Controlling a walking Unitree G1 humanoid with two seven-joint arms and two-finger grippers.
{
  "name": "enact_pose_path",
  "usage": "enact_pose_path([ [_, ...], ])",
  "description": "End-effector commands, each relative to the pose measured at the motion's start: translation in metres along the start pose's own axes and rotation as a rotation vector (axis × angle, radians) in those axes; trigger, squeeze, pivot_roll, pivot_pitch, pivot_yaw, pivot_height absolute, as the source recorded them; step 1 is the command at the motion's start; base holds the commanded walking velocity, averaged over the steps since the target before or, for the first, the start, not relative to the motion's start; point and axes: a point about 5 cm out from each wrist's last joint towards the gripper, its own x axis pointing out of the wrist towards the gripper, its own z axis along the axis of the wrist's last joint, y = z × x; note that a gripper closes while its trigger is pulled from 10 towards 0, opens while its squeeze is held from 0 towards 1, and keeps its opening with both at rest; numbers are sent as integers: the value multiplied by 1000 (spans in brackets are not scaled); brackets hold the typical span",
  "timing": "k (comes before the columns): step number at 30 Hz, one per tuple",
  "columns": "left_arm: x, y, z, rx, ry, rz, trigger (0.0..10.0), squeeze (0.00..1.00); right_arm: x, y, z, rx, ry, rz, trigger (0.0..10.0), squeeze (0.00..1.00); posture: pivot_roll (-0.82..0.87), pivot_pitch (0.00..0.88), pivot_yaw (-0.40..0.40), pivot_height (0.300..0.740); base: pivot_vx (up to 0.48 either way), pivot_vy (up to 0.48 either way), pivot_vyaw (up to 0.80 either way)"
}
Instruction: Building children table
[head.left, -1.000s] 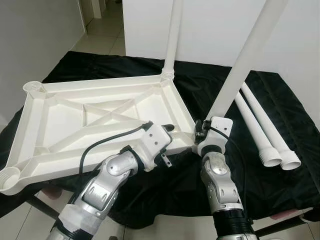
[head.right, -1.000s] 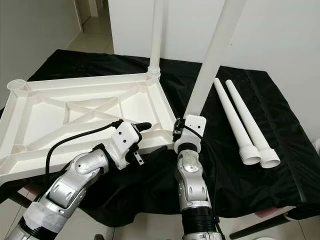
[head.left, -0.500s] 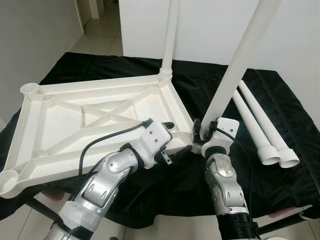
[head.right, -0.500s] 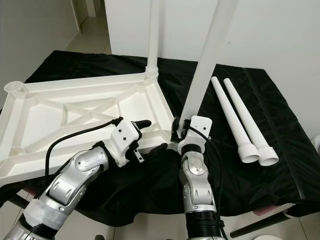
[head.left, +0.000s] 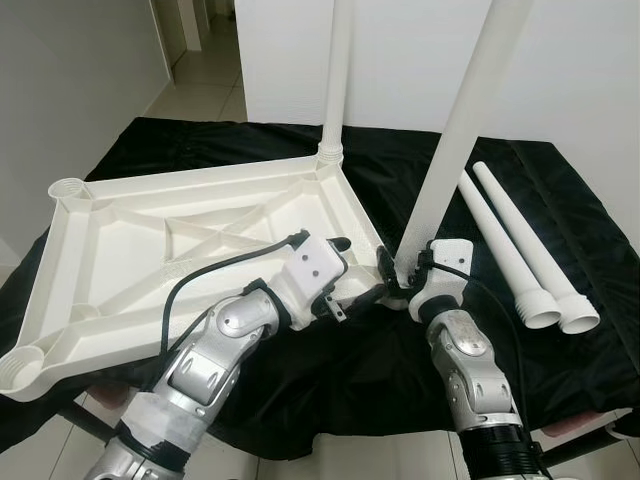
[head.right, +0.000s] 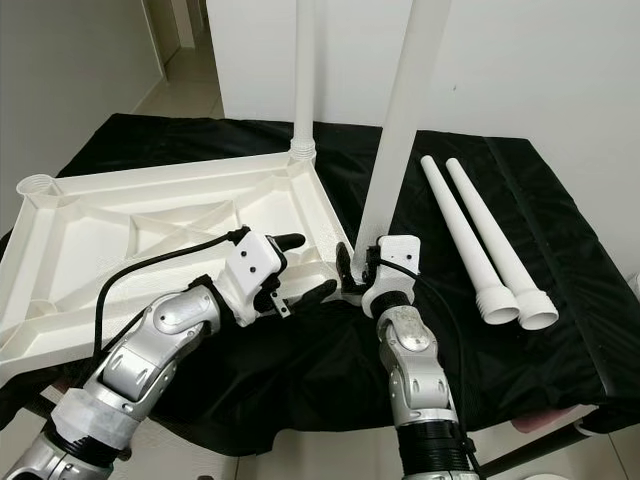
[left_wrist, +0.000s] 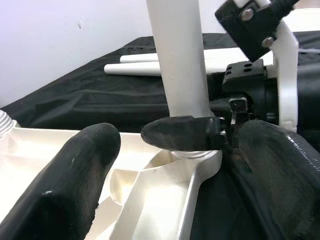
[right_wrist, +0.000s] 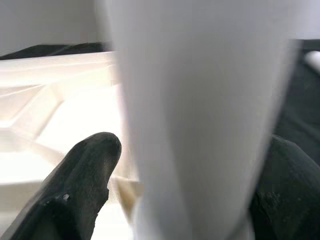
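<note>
**Second leg brought upright at near corner socket**

Head views: tabletop (head.left: 150, 230), upside down on black cloth (head.left: 560, 230). Far leg (head.left: 336, 80) already seated. Near leg (head.left: 455, 130), tilted a second ago, is now seen steeper, its foot at the corner socket. Right gripper (head.right: 352, 272) is open around its base. Left gripper (head.right: 305, 268), fingers spread, straddles the tabletop rim. Spare legs (head.left: 520, 250) lie alongside.

Left wrist view: leg foot appears entered in the socket (left_wrist: 197, 157).

Right wrist view: fingers (right_wrist: 82, 185) flank the leg; seating judged nearly complete.
</note>
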Motion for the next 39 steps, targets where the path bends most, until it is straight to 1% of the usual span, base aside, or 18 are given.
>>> enact_pose_path([
  [1, -3, -7, -6, -6, 21, -113, 10000, 0, 4, 4, 3, -7, -19, 53, 10000, 0, -18, 0, 26, 740, 0, 0, 0],
  [2, -5, -7, -9, -6, 29, -130, 10000, 0, 5, 4, 4, -48, -21, 124, 10000, 0, -18, 0, 26, 740, 0, 0, 0],
  [3, -5, -7, -9, -6, 29, -130, 10000, 0, 5, 4, 4, -48, -21, 124, 10000, 0, -18, 0, 26, 740, 0, 0, 0],
  [5, -7, -6, -17, 18, 58, -139, 10000, 0, 6, 1, 4, -106, -21, 221, 10000, 0, -19, 0, 33, 740, 0, 0, 0],
  [7, -8, -6, -18, 26, 68, -142, 10000, 0, 6, -1, 5, -124, -24, 243, 10000, 0, -19, 0, 33, 740, 0, 0, 0],
  [9, -8, -5, -20, 12, 71, -147, 10000, 0, 7, -7, 7, -145, -36, 269, 10000, 0, -11, 0, 38, 740, 0, 0, 0],
  [13, -9, -5, -21, 5, 68, -157, 10000, 0, 7, -12, 9, -176, -46, 302, 10000, 0, -7, 0, 36, 740, 0, 0, 0],
  [14, -10, -5, -20, 10, 64, -163, 10000, 0, 6, -17, 9, -195, -40, 340, 10000, 0, -6, 0, 37, 740, 0, 0, 0],
  [19, -10, -4, -20, 20, 66, -159, 10000, 0, 5, -25, 4, -197, -14, 369, 10000, 0, 0, 0, 39, 740, 0, 0, 0],
  [26, -10, -3, -21, 27, 64, -155, 10000, 0, 6, -28, 1, -199, -11, 384, 10000, 0, 0, 0, 39, 740, 0, 0, 0],
  [27, -10, -4, -20, 28, 62, -156, 10000, 0, 5, -29, -2, -196, -3, 387, 5608, 0, 0, 0, 41, 740, 0, 0, 0],
  [28, -10, -4, -20, 29, 61, -159, 10000, 0, 4, -30, -4, -186, 3, 386, 2000, 0, 1, 0, 43, 740, 0, 0, 0],
  [30, -10, -4, -20, 29, 61, -159, 10000, 0, 4, -30, -4, -186, 3, 386, 2000, 0, 1, 0, 43, 740, 0, 0, 0],
  [31, -10, -4, -19, 31, 61, -159, 10000, 0, 4, -31, -7, -179, 8, 387, 0, 0, 2, 0, 43, 740, 0, 0, 0],
  [39, -10, -3, -20, 48, 71, -167, 10000, 0, 2, -36, -14, -133, 40, 357, 0, 0, 1, 0, 38, 740, 0, 0, 0],
])
